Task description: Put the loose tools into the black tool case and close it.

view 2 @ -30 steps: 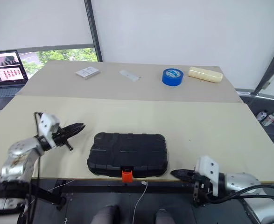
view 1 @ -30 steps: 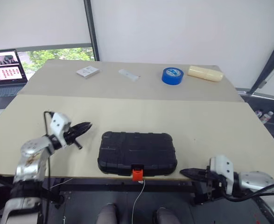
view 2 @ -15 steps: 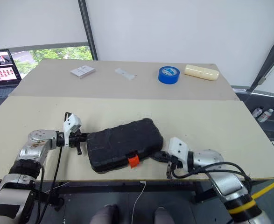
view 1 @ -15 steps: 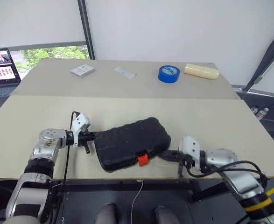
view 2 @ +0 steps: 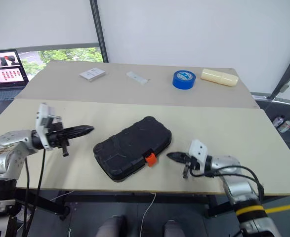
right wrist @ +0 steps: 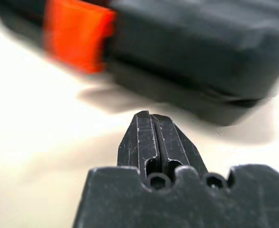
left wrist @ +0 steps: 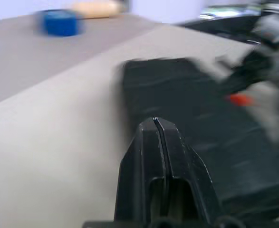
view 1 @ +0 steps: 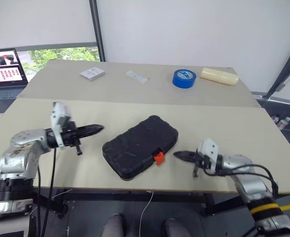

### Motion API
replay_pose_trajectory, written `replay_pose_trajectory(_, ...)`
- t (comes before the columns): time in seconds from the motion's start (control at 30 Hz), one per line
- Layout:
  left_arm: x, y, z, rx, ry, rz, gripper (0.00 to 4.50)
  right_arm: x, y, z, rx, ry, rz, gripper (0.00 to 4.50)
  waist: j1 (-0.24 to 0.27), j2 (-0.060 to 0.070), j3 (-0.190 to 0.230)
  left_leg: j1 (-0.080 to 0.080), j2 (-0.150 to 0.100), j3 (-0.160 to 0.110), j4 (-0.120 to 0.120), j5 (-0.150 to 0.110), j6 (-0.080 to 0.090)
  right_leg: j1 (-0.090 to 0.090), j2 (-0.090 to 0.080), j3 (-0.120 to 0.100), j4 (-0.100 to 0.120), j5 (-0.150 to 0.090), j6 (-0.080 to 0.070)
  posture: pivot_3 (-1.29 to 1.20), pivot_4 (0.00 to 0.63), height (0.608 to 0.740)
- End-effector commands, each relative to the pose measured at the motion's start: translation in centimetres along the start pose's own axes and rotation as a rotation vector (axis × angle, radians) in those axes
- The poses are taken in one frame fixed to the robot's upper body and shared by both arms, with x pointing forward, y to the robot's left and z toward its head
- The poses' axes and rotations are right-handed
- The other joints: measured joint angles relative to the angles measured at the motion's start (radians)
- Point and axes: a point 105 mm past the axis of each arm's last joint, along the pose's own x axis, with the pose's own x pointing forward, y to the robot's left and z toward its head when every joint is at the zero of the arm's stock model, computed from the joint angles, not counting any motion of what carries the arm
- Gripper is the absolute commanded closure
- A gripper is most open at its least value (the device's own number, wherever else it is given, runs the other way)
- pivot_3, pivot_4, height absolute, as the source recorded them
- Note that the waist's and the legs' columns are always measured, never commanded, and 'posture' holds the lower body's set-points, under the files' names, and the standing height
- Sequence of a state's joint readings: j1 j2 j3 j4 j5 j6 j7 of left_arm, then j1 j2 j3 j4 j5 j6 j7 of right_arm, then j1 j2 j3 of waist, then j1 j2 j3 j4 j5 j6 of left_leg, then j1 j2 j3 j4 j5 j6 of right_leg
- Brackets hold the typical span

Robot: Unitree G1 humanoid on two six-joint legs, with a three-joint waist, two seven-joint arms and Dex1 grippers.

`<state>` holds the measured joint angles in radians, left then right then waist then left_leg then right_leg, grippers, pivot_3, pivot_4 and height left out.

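Observation:
The black tool case (view 1: 141,145) lies closed and skewed on the near table, its orange latch (view 1: 158,158) facing the front right. My left gripper (view 1: 98,129) is shut and empty, pointing right, just left of the case and apart from it. My right gripper (view 1: 177,155) is shut and empty, its tip a short way right of the latch. The right wrist view has the latch (right wrist: 77,33) close ahead of the shut fingers (right wrist: 151,137). The loose tools are out of view.
On the far table lie a blue tape roll (view 1: 184,78), a cream block (view 1: 219,76) and two white cards (view 1: 92,73) (view 1: 137,76). A laptop (view 1: 4,74) stands at the far left. The table's front edge runs just below the case.
The left gripper has pulled back left and up, off the case's end. The right gripper has drawn away from the latch side. The case stays skewed where it was pushed.

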<state>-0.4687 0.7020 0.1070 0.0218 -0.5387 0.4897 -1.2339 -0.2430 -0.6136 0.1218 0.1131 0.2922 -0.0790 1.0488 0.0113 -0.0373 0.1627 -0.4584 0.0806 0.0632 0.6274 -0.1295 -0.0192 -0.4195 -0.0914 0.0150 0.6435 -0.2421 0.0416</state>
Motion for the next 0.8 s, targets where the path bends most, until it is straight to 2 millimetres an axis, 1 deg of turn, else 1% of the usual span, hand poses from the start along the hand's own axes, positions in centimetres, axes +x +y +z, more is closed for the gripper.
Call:
replay_pose_trajectory(0.03,4.3,-1.3,-0.1,0.019,0.031,-0.085,4.48,-0.2,0.8,2.2,-0.010,-0.070,0.014,4.50,0.000,0.000,0.000,0.000,0.000,-0.001,0.001,0.000,0.000,0.000,0.001,0.000,0.001,0.000,0.001,0.00,0.150,0.740)
replay_pose_trajectory(0.07,5.2,-1.4,-0.7,0.019,0.056,-0.093,4.48,0.1,1.2,2.3,-0.008,-0.073,0.027,4.50,0.000,0.000,0.000,0.000,0.001,-0.001,0.001,0.000,0.000,0.000,0.001,0.000,0.001,-0.001,0.003,0.00,0.150,0.740)
replay_pose_trajectory(0.1,5.8,-1.5,-1.1,0.021,0.073,-0.096,4.48,0.2,1.5,2.4,-0.007,-0.075,0.034,4.50,-0.002,0.000,0.000,0.000,0.001,-0.001,0.001,0.000,0.000,-0.001,0.002,0.000,0.001,-0.002,0.004,0.00,0.150,0.740)
replay_pose_trajectory(0.2,7.5,-1.6,-5.4,0.025,0.265,-0.086,4.48,1.1,2.5,2.6,-0.001,-0.074,0.056,4.50,-0.009,0.000,0.000,0.002,0.001,-0.003,0.002,0.000,0.000,0.000,0.004,0.001,0.002,-0.002,0.004,0.00,0.150,0.740)
replay_pose_trajectory(0.23,7.7,-1.7,-6.2,0.028,0.303,-0.091,4.48,1.3,2.6,2.7,0.000,-0.074,0.058,4.50,-0.010,0.001,-0.001,0.002,0.001,-0.003,0.001,0.000,0.000,0.000,0.004,0.002,0.002,-0.002,0.004,0.00,0.150,0.740)
replay_pose_trajectory(0.3,7.9,-2.9,-8.7,-0.024,0.399,-0.121,4.48,1.9,2.4,2.5,-0.004,-0.057,0.040,4.50,-0.009,0.006,-0.005,0.003,0.001,-0.003,0.001,0.000,0.000,0.001,0.004,0.002,0.002,-0.002,0.004,0.00,0.150,0.740)
replay_pose_trajectory(0.37,7.9,-3.6,-10.0,-0.046,0.439,-0.126,4.48,2.5,2.3,2.3,-0.006,-0.047,0.034,4.50,-0.008,0.009,-0.008,0.005,0.001,-0.003,0.001,0.000,0.000,0.003,0.004,0.003,0.001,-0.003,0.004,0.00,0.150,0.740)
replay_pose_trajectory(0.4,8.0,-3.6,-10.2,-0.048,0.435,-0.114,4.48,2.8,2.1,2.2,-0.008,-0.042,0.024,4.50,-0.007,0.009,-0.008,0.008,0.000,-0.003,0.001,0.000,0.000,0.006,0.003,0.003,0.000,-0.003,0.004,0.00,0.150,0.740)
replay_pose_trajectory(0.47,7.9,-3.5,-10.3,-0.065,0.416,-0.086,4.48,3.6,2.0,2.1,0.010,-0.047,0.018,4.50,-0.007,0.008,-0.011,0.018,0.000,-0.003,-0.001,-0.001,-0.001,0.015,0.003,0.002,-0.002,-0.008,-0.002,0.00,0.150,0.740)
replay_pose_trajectory(0.5,7.9,-3.5,-10.3,-0.066,0.412,-0.082,4.48,4.0,2.2,2.0,0.015,-0.041,0.026,4.50,-0.008,0.009,-0.014,0.021,0.000,-0.003,-0.002,-0.005,-0.007,0.016,0.002,0.001,-0.003,-0.009,-0.003,0.00,0.150,0.740)
replay_pose_trajectory(0.6,7.6,-3.4,-10.2,-0.062,0.412,-0.074,4.48,4.9,2.6,1.8,0.000,-0.035,0.054,4.50,-0.010,0.009,-0.023,0.023,0.000,-0.003,-0.002,-0.005,-0.008,0.016,0.002,0.001,-0.003,-0.010,-0.003,0.00,0.150,0.740)
replay_pose_trajectory(0.8,7.3,-2.6,-10.0,-0.053,0.405,-0.036,4.48,6.2,2.4,2.1,0.011,-0.059,0.057,4.50,-0.015,0.010,-0.025,0.024,0.001,-0.003,-0.003,-0.005,-0.008,0.016,0.002,0.001,-0.002,-0.010,-0.004,0.00,0.150,0.740)
